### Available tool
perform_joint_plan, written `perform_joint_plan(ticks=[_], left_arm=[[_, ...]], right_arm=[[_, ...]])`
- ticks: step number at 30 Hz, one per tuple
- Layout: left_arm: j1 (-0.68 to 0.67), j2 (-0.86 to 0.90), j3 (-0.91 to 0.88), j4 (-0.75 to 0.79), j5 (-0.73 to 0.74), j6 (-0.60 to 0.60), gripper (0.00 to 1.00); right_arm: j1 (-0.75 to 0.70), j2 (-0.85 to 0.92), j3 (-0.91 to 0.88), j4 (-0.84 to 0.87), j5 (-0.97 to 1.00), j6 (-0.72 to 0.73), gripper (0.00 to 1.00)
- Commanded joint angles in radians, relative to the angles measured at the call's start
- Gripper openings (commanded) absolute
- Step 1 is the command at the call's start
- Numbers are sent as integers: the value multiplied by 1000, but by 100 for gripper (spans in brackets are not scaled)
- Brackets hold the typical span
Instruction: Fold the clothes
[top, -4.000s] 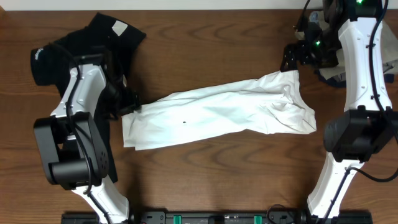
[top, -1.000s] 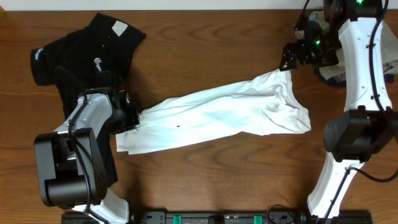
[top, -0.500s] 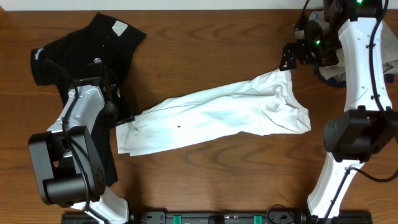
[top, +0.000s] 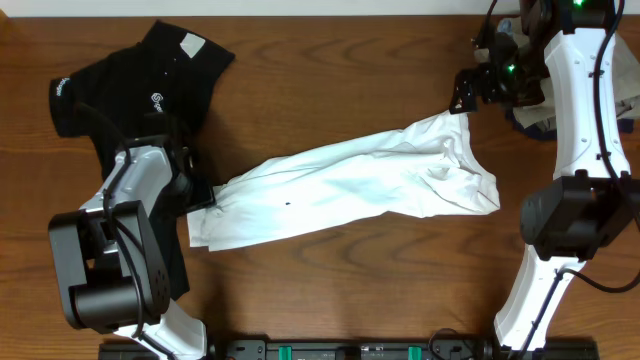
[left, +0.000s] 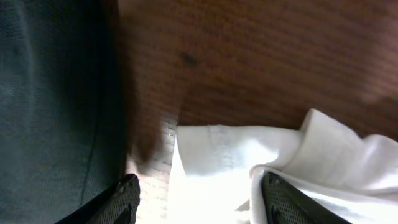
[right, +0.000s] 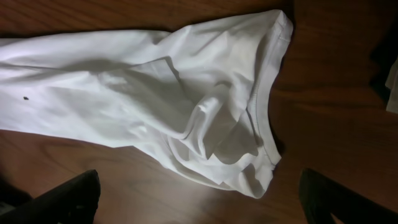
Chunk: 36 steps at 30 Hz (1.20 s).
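The white T-shirt (top: 350, 190) lies as a long, creased band across the table, running from lower left to upper right. A black shirt (top: 140, 85) with a small white logo is spread at the far left. My left gripper (top: 205, 195) sits low at the white T-shirt's left end. In the left wrist view this gripper (left: 199, 202) is open, and the T-shirt's hemmed edge (left: 211, 155) lies loose between its fingers. My right gripper (top: 465, 95) hovers wide open beyond the T-shirt's right end. Its wrist view shows the crumpled cloth (right: 186, 93) ahead of it, with nothing between its fingers (right: 62, 199).
A stack of other garments (top: 630, 100) sits at the far right, partly behind the right arm. The black shirt (left: 50, 93) borders the left gripper's left side. Bare wooden table (top: 350, 290) stretches in front of the white T-shirt.
The left gripper has lowered and closed a little around the white T-shirt's left end, which now lies flat. It shifted slightly left, then back. The right arm has not moved.
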Motion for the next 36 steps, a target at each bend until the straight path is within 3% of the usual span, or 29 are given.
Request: perform_joint_plan(ticks=[1,7,16,19,22,27,36], left_arm=[[-1,6,-35,16,-18,2,64],[-2,6,-98,84,103,2,68],[-32,6,-240,233,246,-3,67],[-47,6,-259,267,259,-14,56],[-61,6,-262,285,264,-59,33],[-71,5,-261,303,306,-67,6],[23,-69,-137,185,294,-107,6]], right_arm=[[-6,-12,10,2,-14,-14,99],[-6,-12,10,2,-14,-14,99],[-6,-12,10,2,-15,-14,99],[-6,-12,10,2,-15,-13,99],[-6,-12,10,2,-15,-13,99],[-6,-12,10,1,-15,-13,99],[-6,-12,10,2,-20,27,96]])
